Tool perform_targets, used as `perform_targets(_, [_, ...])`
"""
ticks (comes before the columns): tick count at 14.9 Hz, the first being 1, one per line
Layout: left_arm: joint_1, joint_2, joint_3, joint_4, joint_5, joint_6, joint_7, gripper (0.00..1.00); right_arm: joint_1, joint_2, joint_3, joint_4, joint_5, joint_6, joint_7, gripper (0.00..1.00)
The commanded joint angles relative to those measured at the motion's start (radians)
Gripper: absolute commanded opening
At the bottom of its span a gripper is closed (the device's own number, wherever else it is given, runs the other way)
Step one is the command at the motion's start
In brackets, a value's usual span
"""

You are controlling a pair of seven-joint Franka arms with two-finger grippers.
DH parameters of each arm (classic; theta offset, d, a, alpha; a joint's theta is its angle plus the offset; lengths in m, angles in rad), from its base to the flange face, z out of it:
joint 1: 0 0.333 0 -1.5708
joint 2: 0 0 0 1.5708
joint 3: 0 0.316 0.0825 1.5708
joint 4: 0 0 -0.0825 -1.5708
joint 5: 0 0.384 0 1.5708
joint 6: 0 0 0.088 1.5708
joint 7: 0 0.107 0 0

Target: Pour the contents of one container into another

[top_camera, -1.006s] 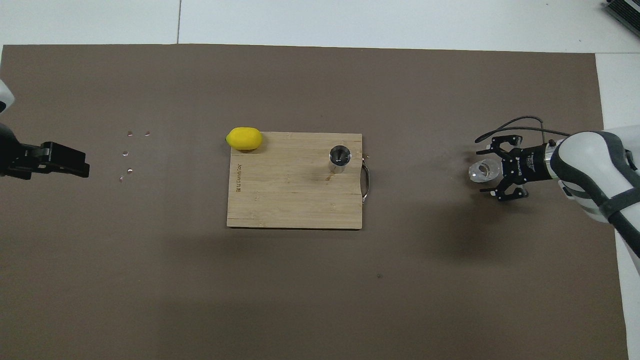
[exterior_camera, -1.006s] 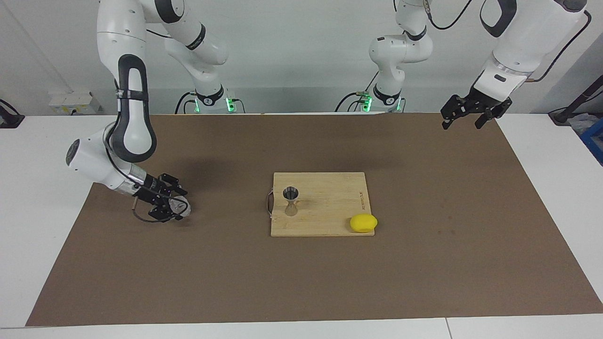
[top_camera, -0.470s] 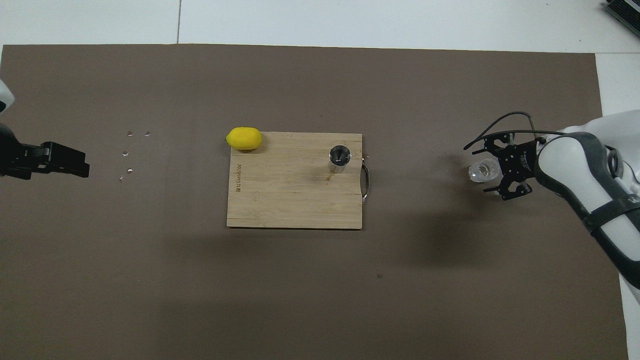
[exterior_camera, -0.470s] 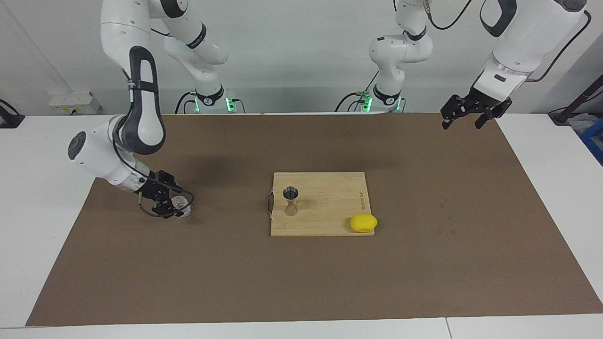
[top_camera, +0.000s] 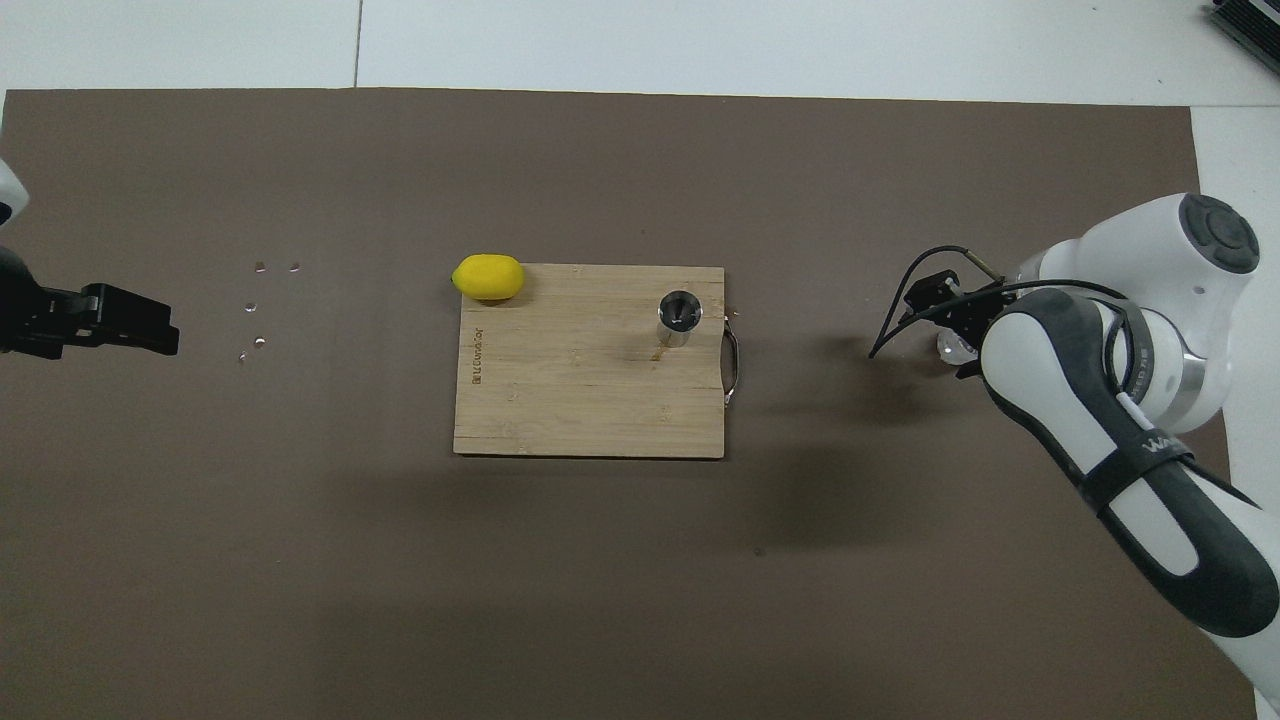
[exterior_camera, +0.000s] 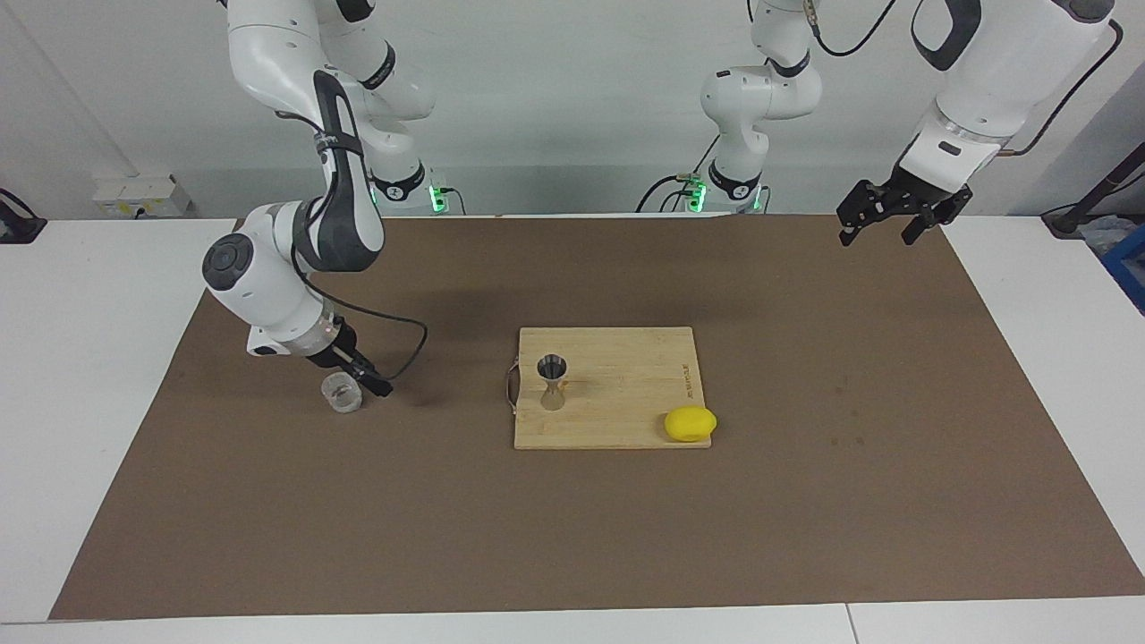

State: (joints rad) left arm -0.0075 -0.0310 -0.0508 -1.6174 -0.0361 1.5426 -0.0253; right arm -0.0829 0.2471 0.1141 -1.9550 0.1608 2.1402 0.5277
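In the facing view, your right gripper [exterior_camera: 358,380] sits at the glass cup [exterior_camera: 343,394] at left of centre, upright on the desk [exterior_camera: 805,501]; its jaws stand wide open. The steel jigger [exterior_camera: 552,383] stands on the board [exterior_camera: 626,394] mid-frame. Your left gripper [exterior_camera: 881,217] waits upper right, jaws apart.

In the overhead view, your right arm covers most of the cup [top_camera: 952,347] at right of frame; the jigger [top_camera: 680,318] sits centre.

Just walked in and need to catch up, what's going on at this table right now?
The right gripper is down at the clear glass cup, which stands upright on the brown mat toward the right arm's end of the table. The steel jigger stands on the wooden cutting board, with a lemon at the board's corner. Nothing is being poured yet. The left gripper waits, open, over its end of the table.
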Motion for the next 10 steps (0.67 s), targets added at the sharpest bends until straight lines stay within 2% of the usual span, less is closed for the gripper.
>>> perform_targets(1, [-0.002, -0.032, 0.002, -0.036, 0.016, 0.007, 0.001, 1.00, 0.017, -0.058, 0.003, 0.007, -0.114, -0.032, -0.142, 1.00])
perform_targets(4, [0.000, -0.032, 0.002, -0.036, 0.016, 0.007, 0.001, 1.00, 0.026, -0.092, 0.006, 0.082, -0.201, -0.095, -0.212, 1.00])
perform_targets(8, [0.000, -0.032, 0.002, -0.036, 0.016, 0.007, 0.001, 1.00, 0.023, -0.166, 0.007, 0.192, -0.210, -0.183, -0.262, 1.00])
perform_targets(10, [0.000, -0.032, 0.002, -0.036, 0.016, 0.007, 0.001, 1.00, 0.026, -0.167, 0.009, 0.272, -0.211, -0.265, -0.261, 1.00])
